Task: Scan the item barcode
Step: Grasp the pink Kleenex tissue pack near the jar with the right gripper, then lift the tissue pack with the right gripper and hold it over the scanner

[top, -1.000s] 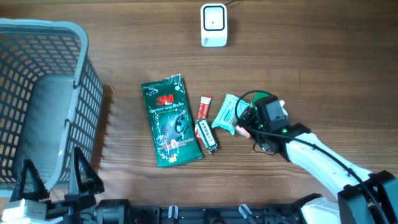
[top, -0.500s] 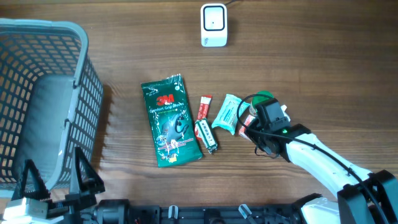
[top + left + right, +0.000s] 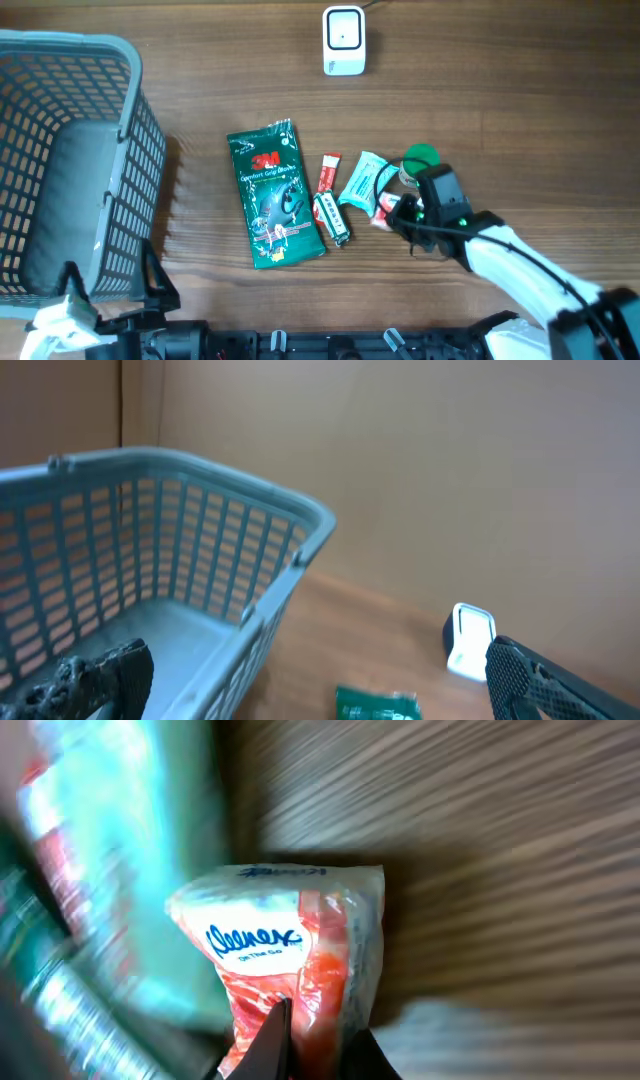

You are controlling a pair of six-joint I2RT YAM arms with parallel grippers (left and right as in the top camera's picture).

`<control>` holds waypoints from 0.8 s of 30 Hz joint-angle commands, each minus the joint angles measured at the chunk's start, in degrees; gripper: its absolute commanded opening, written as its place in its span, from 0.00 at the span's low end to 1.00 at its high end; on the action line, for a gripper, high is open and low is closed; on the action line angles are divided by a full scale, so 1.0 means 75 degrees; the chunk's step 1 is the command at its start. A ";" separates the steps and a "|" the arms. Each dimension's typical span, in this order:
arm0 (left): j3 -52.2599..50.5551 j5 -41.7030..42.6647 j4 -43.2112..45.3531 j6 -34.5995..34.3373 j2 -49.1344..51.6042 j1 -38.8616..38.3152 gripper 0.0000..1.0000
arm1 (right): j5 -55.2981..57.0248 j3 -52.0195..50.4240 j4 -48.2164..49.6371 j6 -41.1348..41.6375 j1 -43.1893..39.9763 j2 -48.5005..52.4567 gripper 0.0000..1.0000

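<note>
Because the barcode must face the scanner [image 3: 343,40], which stands at the far edge of the table [image 3: 520,100] well apart from the goods, one item has to be taken out of the row. To that end the right claw [image 3: 396,210] is clamped on the tissues [image 3: 290,950]. In the right wrist view its fingers [image 3: 268,1040] pinch the near end of the small Kleenex pack, the soft wrapper bunched between them. A grip at the end leaves the broad faces bare, and I judge that is the reason for it, since a code under a finger could not be read. Whether the pack is raised or rests on the wood I cannot tell. It sits just beside the teal pouch [image 3: 362,182], with a green lid [image 3: 421,157] near it. No barcode shows on the face in view, so it may be underneath and call for a turn. The 3M bag [image 3: 273,195], the red stick [image 3: 329,172] and the dark bar [image 3: 332,219] lie side by side to the left, untouched. The left claw [image 3: 312,660] hangs by the basket [image 3: 130,120] with its jaws wide apart and nothing between them, probably parked out of the way. The scan is not yet done, as the pack is well short of the scanner.
</note>
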 commanded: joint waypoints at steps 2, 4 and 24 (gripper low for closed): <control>-0.0041 -0.0044 -0.0259 -0.0044 -0.0050 0.0032 1.00 | -0.1166 -0.0035 -0.0064 -0.0749 0.0050 -0.2063 0.04; -0.0041 -0.0044 -0.0268 -0.0044 -0.0050 0.0032 1.00 | -0.1445 -0.0038 -0.0076 -0.0944 0.0050 -0.2710 0.04; -0.0041 -0.0044 -0.1282 -0.0044 -0.0050 0.0032 1.00 | -0.6484 -0.0953 1.3114 0.0650 0.0050 0.2457 0.04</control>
